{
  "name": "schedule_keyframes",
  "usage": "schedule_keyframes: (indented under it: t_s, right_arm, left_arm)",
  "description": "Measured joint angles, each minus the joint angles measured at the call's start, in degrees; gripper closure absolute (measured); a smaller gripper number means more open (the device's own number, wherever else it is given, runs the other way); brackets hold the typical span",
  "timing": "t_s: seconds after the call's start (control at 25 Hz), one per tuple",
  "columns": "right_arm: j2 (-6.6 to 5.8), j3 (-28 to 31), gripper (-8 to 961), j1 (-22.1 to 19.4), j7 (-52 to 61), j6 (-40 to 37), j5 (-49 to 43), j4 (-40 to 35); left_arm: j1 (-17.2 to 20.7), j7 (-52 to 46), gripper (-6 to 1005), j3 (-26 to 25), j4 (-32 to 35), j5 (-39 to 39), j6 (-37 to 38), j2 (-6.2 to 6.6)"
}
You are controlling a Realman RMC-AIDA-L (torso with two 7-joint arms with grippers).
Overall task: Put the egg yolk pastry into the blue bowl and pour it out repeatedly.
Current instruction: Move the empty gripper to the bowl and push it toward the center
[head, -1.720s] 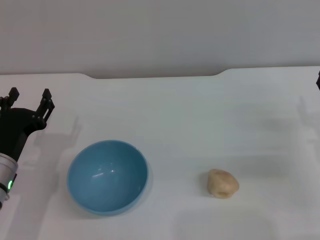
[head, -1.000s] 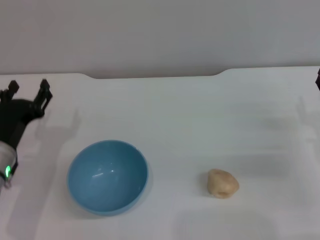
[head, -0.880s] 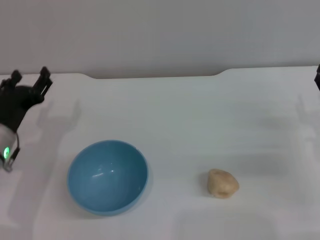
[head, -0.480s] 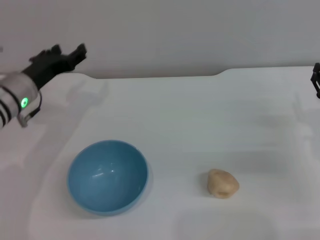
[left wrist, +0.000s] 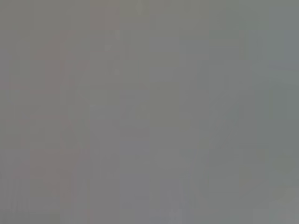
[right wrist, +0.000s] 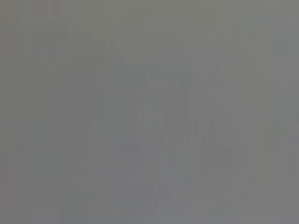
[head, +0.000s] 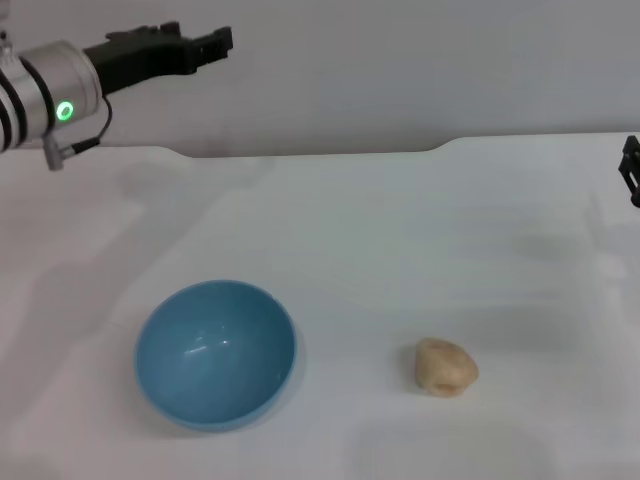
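The light-blue bowl (head: pixel 215 352) stands upright and empty on the white table, front left in the head view. The tan egg yolk pastry (head: pixel 446 367) lies on the table to the right of it, well apart from the bowl. My left gripper (head: pixel 203 38) is raised high at the far left, above the table's back edge, far from both; its two black fingertips stand apart with nothing between them. Only a black sliver of my right gripper (head: pixel 632 170) shows at the right edge. Both wrist views are plain grey and show no object.
The white table (head: pixel 400 230) ends at a grey wall behind, with a notched back edge. Nothing else stands on it besides the bowl and the pastry.
My left arm has swung up and rightward from low beside the bowl to high over the table's back edge. The bowl and the pastry have not moved.
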Motion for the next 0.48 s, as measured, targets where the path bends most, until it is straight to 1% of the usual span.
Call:
schedule_keyframes:
  t_s: [0.08,0.12,0.16,0.28,0.36,0.4,0.44,0.48]
  right_arm:
    - [0.04,-0.10,399,-0.10,0.01,0.00,0.00,-0.02]
    - [0.06,-0.10,399,-0.16,0.02,-0.01,0.00,-0.07]
    - [0.07,-0.10,399,-0.19,0.02,-0.01,0.00,-0.11]
    - [0.07,-0.10,399,-0.20,0.02,-0.01,0.00,-0.13]
    - [0.08,-0.09,399,-0.20,0.02,-0.02,0.00,-0.14]
    - [0.08,-0.09,399,-0.18,0.01,-0.02,0.00,-0.13]
    - [0.08,-0.09,399,-0.16,0.00,-0.02,0.00,-0.14]
    - [0.08,-0.08,399,-0.16,0.00,-0.02,0.00,-0.13]
  left_arm:
    - [0.99,0.09,259,0.10,-6.29,0.02,-6.08,2.22]
    - [1.67,1.01,259,-0.08,-11.86,0.03,-13.92,3.75]
    - [1.67,1.01,259,-0.08,-11.86,0.03,-13.92,3.75]
    - [2.94,3.90,259,-0.44,-20.32,-0.14,-26.33,5.33]
    - [4.44,6.96,258,-1.72,-25.11,-0.34,-32.69,5.26]
    - [5.65,9.48,258,-3.05,-27.86,-0.49,-36.09,4.55]
    - [6.64,12.29,258,-4.62,-29.68,-0.83,-39.27,3.65]
    - [8.53,17.22,258,-7.96,-32.78,-1.63,-44.16,1.45]
